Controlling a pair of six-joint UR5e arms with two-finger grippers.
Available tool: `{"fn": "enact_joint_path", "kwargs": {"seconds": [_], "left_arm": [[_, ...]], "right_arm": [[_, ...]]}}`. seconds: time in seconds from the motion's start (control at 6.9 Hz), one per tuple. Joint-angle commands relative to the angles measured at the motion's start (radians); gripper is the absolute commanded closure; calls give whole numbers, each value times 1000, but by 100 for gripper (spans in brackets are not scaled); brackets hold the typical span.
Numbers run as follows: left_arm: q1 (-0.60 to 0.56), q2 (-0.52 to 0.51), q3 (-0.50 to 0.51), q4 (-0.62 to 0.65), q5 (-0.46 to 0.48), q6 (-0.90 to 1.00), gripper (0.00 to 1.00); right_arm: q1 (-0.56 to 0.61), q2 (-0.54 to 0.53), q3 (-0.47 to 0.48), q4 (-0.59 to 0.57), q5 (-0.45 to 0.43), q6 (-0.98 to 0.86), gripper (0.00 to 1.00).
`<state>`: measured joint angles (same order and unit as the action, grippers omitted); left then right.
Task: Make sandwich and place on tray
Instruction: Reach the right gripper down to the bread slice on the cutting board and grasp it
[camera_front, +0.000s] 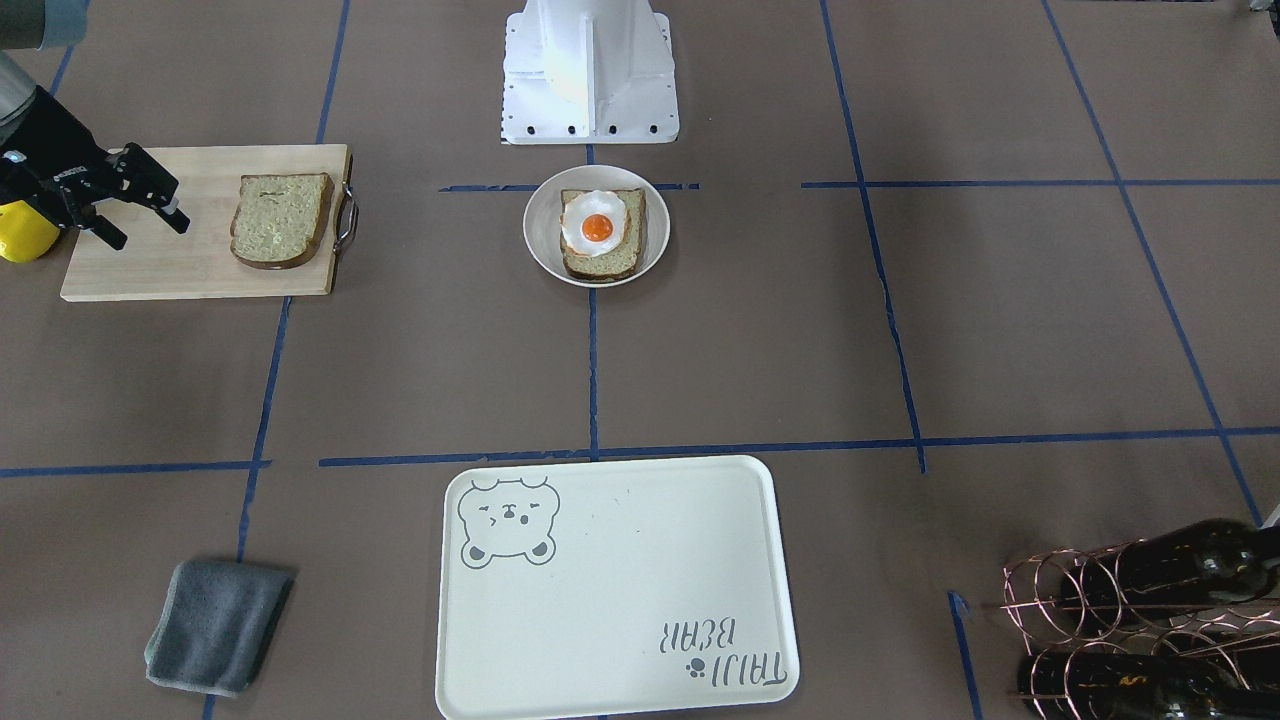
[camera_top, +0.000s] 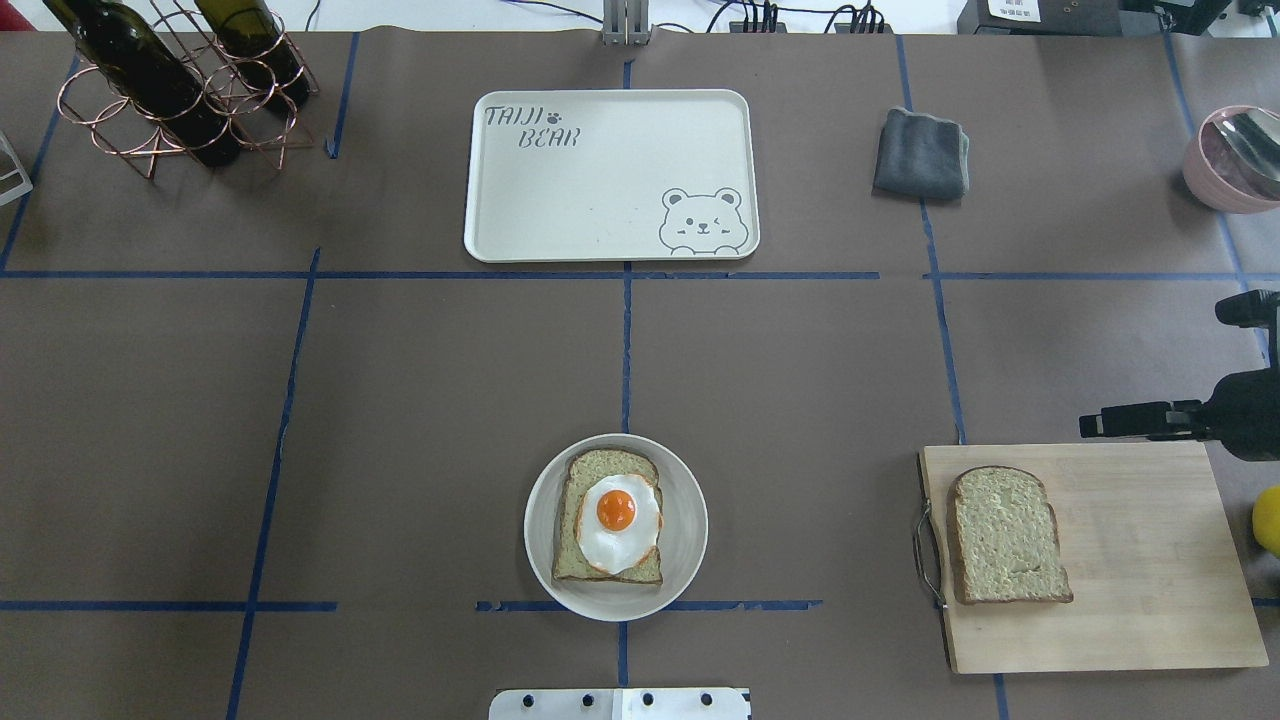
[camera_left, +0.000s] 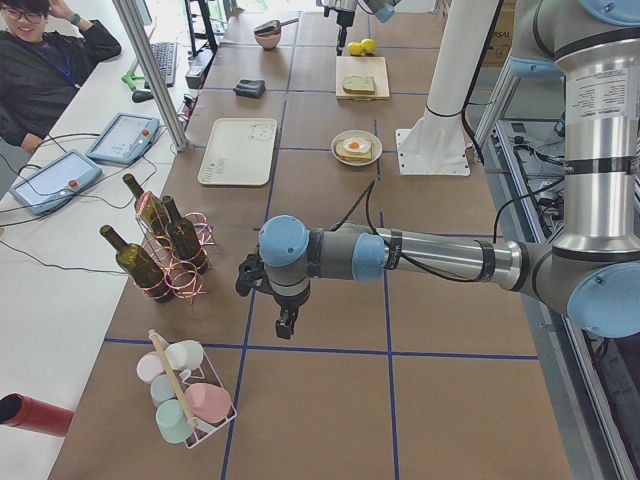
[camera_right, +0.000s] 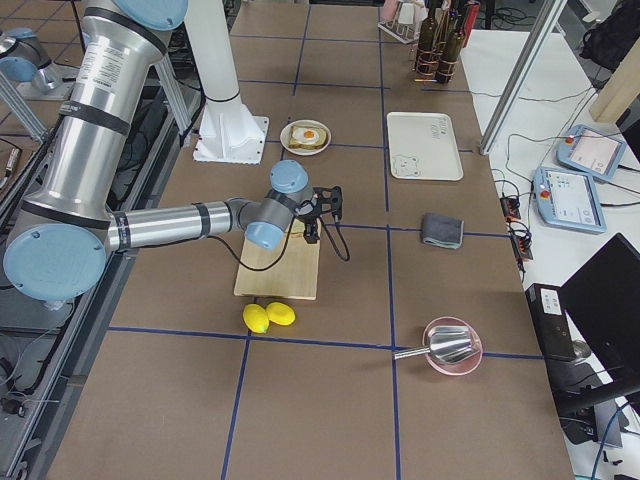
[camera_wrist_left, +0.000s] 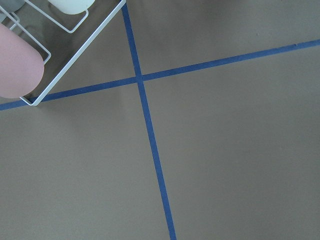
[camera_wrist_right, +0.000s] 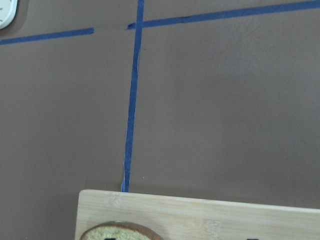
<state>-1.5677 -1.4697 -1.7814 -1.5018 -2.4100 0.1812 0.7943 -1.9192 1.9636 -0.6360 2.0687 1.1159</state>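
Observation:
One bread slice (camera_top: 1005, 535) lies alone on a wooden cutting board (camera_top: 1140, 600); it also shows in the front view (camera_front: 280, 220). A second slice (camera_top: 585, 480) lies in a white bowl (camera_top: 690, 525) with the fried egg (camera_top: 617, 512) on top. The cream bear tray (camera_top: 600, 180) is bare at the table's far side. My right gripper (camera_front: 150, 232) is open and empty, hovering over the board beside the lone slice. My left gripper (camera_left: 285, 325) hangs over bare table far off to the left; it is open.
A grey cloth (camera_top: 920, 153) lies right of the tray. A copper rack with wine bottles (camera_top: 170, 90) stands at the far left. Two lemons (camera_right: 268, 316) lie beside the board. A pink bowl with a ladle (camera_top: 1235, 155) is at the far right. A cup rack (camera_left: 185, 390) stands near my left gripper.

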Motion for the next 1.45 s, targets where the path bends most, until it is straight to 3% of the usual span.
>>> {"fn": "enact_joint_path", "kwargs": {"seconds": [0.0,0.29,0.58,1.3], "left_arm": [[0,2,0,0,-1,-2,0],[0,6,-1,0,-1,-2,0],[0,6,-3,0,-1,-2,0],[0,6,-4,0,-1,-2,0]], "right_arm": [[-133,-30,4,41,-100,72,23],[-304,-30,6,41,-291,168,25],[-314,-37,4,42,-288,170,39],[-343,-53,-11,42,-285,171,47]]}}
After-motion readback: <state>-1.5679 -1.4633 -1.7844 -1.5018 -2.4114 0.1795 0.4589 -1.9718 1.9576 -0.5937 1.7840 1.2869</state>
